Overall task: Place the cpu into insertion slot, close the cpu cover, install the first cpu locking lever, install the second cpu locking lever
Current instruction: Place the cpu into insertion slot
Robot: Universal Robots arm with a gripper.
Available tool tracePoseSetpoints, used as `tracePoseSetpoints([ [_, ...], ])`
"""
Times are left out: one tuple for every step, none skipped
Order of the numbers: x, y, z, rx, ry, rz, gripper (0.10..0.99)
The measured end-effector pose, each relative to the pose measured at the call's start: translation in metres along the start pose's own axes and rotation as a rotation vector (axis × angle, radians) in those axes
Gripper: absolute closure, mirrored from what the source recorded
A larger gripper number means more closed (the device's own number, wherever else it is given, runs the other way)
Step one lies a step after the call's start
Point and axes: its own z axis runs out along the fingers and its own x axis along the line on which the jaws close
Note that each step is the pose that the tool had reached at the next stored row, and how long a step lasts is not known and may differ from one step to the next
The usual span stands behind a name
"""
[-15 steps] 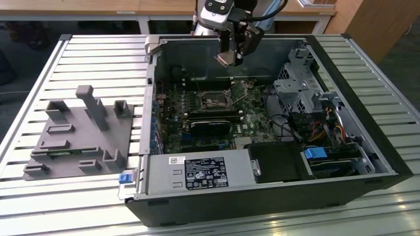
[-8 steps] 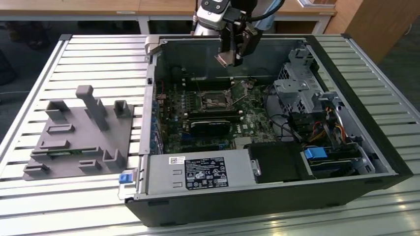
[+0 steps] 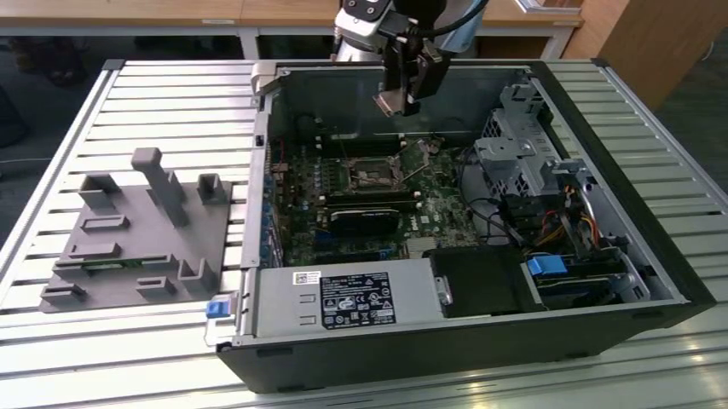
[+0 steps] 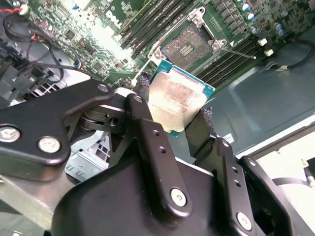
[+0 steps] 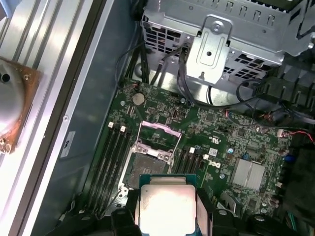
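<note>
The black linked fingers (image 4: 152,142) of the gripper (image 4: 172,110) are seen closest in the second wrist view. Clenched between them by two opposite edges is the cpu (image 4: 179,98), with its silvery top turned towards the camera and a green rim showing at its corners. In the exterior view the chip is held in the air inside the open computer case (image 3: 478,341), near the far wall and well apart from the board below. The insertion slot (image 5: 147,169) is left uncovered beneath it, its dark centre exposed inside the silvery frame. The cpu cover (image 5: 160,129) appears to be swung up at one edge of the slot (its thin frame is hard to tell from the board behind it). Thin locking levers (image 4: 236,51) are seen angled outward from the slot's corners. Long black memory slots (image 5: 112,157) are set on either side of the slot on the green motherboard (image 5: 221,128). Outside the case, towards the exterior view's left, a grey fixture (image 3: 136,230) is laid on the slatted table (image 3: 114,341).
</note>
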Motion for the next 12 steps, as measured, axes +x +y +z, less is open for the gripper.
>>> tracePoseSetpoints([
  [0.0000,0.0000,0.0001,0.000,-0.0007,0.010,0.545],
  [0.0001,0.0000,0.0002,0.000,-0.0015,0.022,0.545],
  [0.0001,0.0000,0.0002,0.000,-0.0022,0.032,0.545],
  [0.0002,0.0000,0.0002,-0.001,-0.0030,0.043,0.545],
  [0.0002,0.0001,0.0003,-0.001,-0.0037,0.053,0.545],
  [0.0003,0.0001,0.0004,-0.001,-0.0044,0.063,0.545],
  [0.0003,0.0001,0.0004,-0.001,-0.0052,0.073,0.545],
  [0.0004,0.0001,0.0005,-0.001,-0.0059,0.083,0.545],
  [0.0004,0.0001,0.0005,-0.001,-0.0067,0.095,0.545],
  [0.0004,0.0001,0.0006,-0.001,-0.0074,0.105,0.545],
  [0.0005,0.0001,0.0007,-0.001,-0.0081,0.115,0.545],
  [0.0005,0.0001,0.0008,-0.002,-0.0088,0.126,0.545],
])
